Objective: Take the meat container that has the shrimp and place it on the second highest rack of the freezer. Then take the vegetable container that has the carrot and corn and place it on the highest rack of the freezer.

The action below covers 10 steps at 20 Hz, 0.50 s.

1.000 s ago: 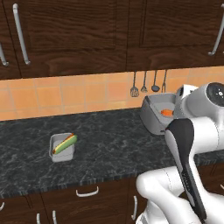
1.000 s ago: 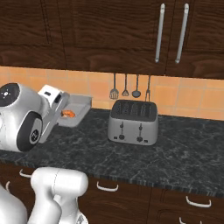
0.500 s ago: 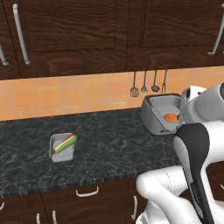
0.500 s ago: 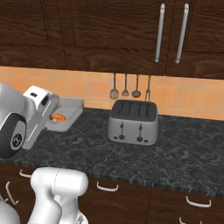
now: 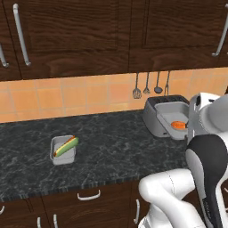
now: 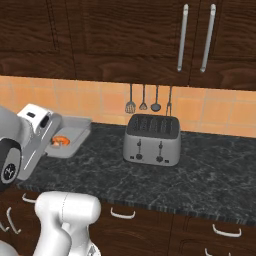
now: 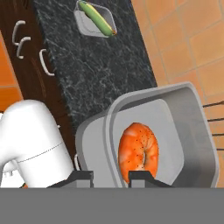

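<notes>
From the hand camera I had the gripper (image 7: pixel 110 176) clamped on the near wall of the shallow grey rectangular meat container (image 7: pixel 192 131), one dark finger tip on either side of the rim. The small curled orange-red shrimp (image 7: pixel 138 151) lay inside it, close to the gripped edge. In the right base view the same tray (image 6: pixel 75 134) hung at the hand, lifted clear of the dark speckled stone tabletop (image 6: pixel 200 170), beside the arm and well left of the silver four-slot toaster (image 6: pixel 152 140).

Farther off along the tabletop, the second grey tray, the vegetable container (image 5: pixel 63 150), sat untouched with the long yellow-green corn cob (image 5: pixel 67 145) lying across it; the carrot I could not make out clearly. Behind everything ran the orange tiled wall (image 5: pixel 89 95) with a row of hanging utensils (image 5: pixel 147 84) and dark wooden cupboards (image 5: pixel 67 31) above.

By my reckoning the job was at an early stage: the shrimp tray was picked up but not yet delivered, no freezer was in sight from this position, and the whole second carry remained.

Against the frame a second earlier, the hand had swung outward, toward the right in the left base view, carrying the tray along with it, while the vegetable tray and toaster kept their places.
</notes>
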Tool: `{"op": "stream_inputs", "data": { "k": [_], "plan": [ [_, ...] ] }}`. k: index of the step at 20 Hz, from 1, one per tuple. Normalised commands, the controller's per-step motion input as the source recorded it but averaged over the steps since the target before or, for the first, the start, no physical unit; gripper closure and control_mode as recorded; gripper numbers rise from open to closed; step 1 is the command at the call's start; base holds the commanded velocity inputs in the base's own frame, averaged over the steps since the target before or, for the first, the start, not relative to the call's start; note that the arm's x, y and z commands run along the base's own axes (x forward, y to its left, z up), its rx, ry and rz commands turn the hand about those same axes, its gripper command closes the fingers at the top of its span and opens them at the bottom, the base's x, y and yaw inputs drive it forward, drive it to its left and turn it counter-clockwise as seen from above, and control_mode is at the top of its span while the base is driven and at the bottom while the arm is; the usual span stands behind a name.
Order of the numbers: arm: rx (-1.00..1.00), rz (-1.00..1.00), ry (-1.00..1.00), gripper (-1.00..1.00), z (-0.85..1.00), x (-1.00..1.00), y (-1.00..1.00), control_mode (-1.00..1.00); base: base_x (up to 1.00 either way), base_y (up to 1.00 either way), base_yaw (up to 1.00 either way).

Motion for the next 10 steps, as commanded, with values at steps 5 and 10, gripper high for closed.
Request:
{"op": "stream_inputs", "data": {
  "k": [5,10],
  "plan": [
    [0.0,0.01,0.04,1.0,0.0,0.02,0.0,-1.0,0.0,0.0,0.0],
    [0.0,0.0,0.01,1.0,0.0,0.0,0.0,-1.0,0.0,0.0,0.0]
  ]
}}
